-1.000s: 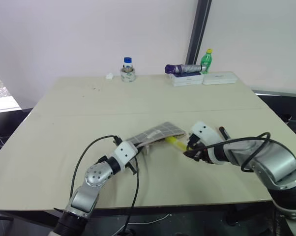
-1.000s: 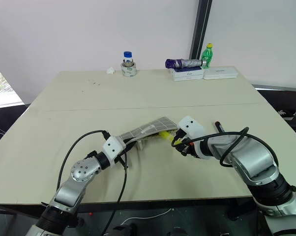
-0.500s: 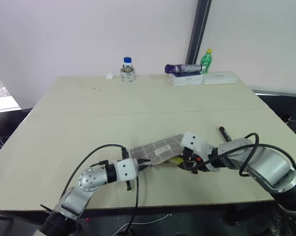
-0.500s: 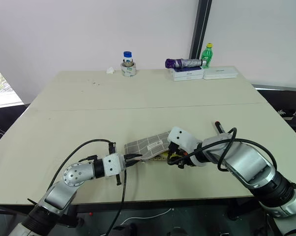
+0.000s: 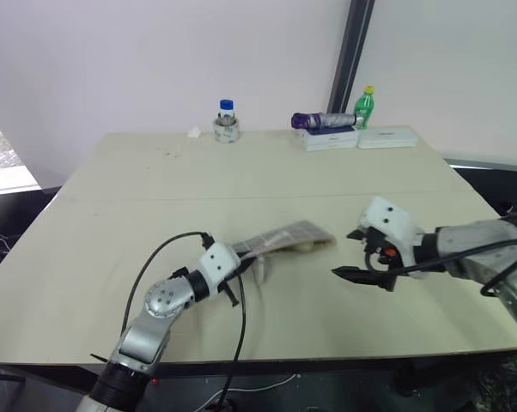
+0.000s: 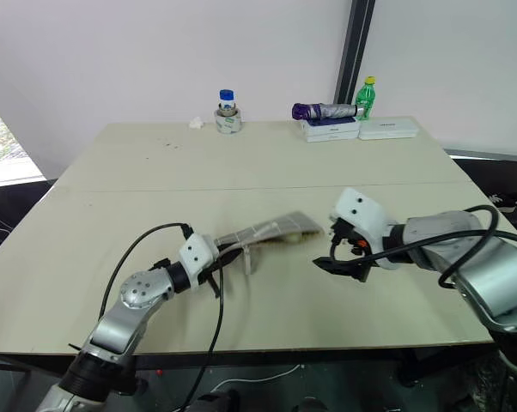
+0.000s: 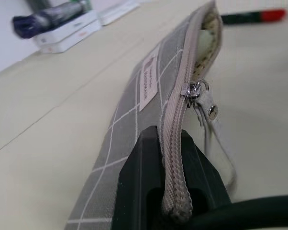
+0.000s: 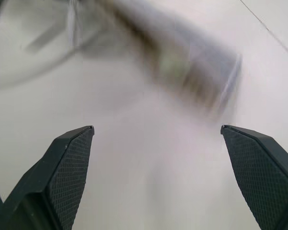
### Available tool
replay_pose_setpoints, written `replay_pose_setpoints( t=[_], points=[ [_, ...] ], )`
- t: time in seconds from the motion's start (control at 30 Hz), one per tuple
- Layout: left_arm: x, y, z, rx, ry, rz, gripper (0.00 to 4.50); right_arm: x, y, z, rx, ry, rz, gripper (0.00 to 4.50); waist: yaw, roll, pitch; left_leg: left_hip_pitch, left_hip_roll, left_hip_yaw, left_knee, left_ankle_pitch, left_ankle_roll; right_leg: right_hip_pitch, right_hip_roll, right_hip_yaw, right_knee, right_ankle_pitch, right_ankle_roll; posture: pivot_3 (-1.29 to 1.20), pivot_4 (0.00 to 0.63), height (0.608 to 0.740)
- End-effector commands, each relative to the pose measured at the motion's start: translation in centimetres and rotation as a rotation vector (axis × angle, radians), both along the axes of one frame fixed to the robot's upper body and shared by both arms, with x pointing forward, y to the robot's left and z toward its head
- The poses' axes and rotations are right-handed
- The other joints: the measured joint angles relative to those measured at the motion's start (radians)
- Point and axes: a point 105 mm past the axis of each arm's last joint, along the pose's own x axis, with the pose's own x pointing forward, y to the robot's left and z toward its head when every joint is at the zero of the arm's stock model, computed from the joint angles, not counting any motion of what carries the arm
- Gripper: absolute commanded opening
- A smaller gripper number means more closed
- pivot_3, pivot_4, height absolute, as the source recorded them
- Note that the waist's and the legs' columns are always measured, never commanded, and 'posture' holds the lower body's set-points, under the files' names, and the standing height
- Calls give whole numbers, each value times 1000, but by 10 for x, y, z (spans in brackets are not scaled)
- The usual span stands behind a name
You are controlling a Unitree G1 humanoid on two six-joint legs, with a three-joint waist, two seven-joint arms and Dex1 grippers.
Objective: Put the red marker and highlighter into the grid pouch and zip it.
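Near the front middle of the surface (image 5: 138, 189) lies the grid pouch (image 5: 284, 237), which serves here as the landmark — its near end is lifted and pinched in the left end effector (image 5: 238, 255), whose two black fingers (image 7: 144, 191) are closed tight on the zip edge. From the left wrist the zip pull (image 7: 195, 91) sits partway along the teeth, with its cord (image 7: 220, 143) hanging to the side, and beyond it the far end of the pouch gapes open, showing a pale lining; a small white label (image 7: 149, 81) runs along the grey side. The highlighter cannot be made out, though something pale yellowish shows at the open mouth of the pouch. The red marker (image 7: 251, 17) lies on the surface past the pouch's open end, apart from it. To the right of the pouch, clear of it and raised above the surface, the right end effector (image 5: 355, 254) has its fingers (image 8: 62, 172) spread wide with nothing between them. Far behind the pouch, along the back edge, stand a small jar (image 5: 227, 126), a green bottle (image 5: 363, 109) and white boxes (image 5: 361, 137).
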Motion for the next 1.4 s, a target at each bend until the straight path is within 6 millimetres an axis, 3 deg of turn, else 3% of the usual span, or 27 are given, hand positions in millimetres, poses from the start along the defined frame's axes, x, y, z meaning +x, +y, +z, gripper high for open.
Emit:
replay_pose_setpoints(
  t=[0.03,0.13,0.23,0.43,0.53,0.7,0.73,0.87,0.93,1.0,1.07,1.4],
  points=[
    [9,-2,21,-117,-3,65,0,27,-61,6,-6,-87,-334,4387,1,0,0,0,0,0,0,0,0,0,0,0,0,0,0,0,150,740],
    [11,-8,24,-134,1,65,0,41,-96,-7,41,-81,-559,4387,2,0,0,0,0,0,1,0,0,1,0,0,0,0,0,0,150,740],
    [13,-12,24,-136,4,62,0,48,-112,-26,47,-67,-658,4387,-2,0,0,0,0,0,-1,0,0,0,0,0,0,0,0,0,150,740],
    [14,-16,25,-131,2,54,0,59,-121,-52,149,-27,-775,4387,-2,0,0,0,-2,1,0,0,0,1,0,0,1,0,0,0,150,740],
    [14,-16,25,-131,1,55,0,61,-121,-55,166,-27,-795,3120,-1,0,0,2,-4,0,0,0,0,3,0,1,1,0,1,0,150,740],
    [14,-15,23,-130,2,64,0,62,-120,-48,230,-33,-807,444,-1,0,0,2,-4,0,0,0,0,3,0,1,1,0,1,0,150,740],
    [14,-14,23,-129,1,66,0,62,-116,-42,213,-50,-775,340,-1,0,0,2,-4,0,0,0,0,3,0,0,1,0,1,0,150,740],
    [15,-12,23,-126,-1,70,0,55,-85,-10,57,-176,-505,341,-2,1,0,2,-5,0,0,0,0,3,0,1,1,0,1,0,150,740],
    [15,-12,22,-109,-7,61,0,42,-59,5,-61,-241,-288,341,-2,1,0,2,-5,0,0,0,0,3,0,0,0,0,1,0,150,740],
    [14,-14,22,-88,-15,44,0,27,-31,15,-105,-268,-108,341,-3,1,0,2,-5,0,0,0,0,3,0,0,0,0,2,0,150,740],
    [14,-15,21,-78,-17,34,0,19,-16,18,-127,-279,-18,341,-5,1,0,2,-4,0,0,0,0,4,0,-1,0,0,2,0,150,740],
    [11,-26,19,-13,-54,-18,0,14,-3,-3,-287,-260,84,341,5,0,1,2,-4,-2,1,0,0,4,-2,-1,-1,0,2,0,150,740]
  ],
)
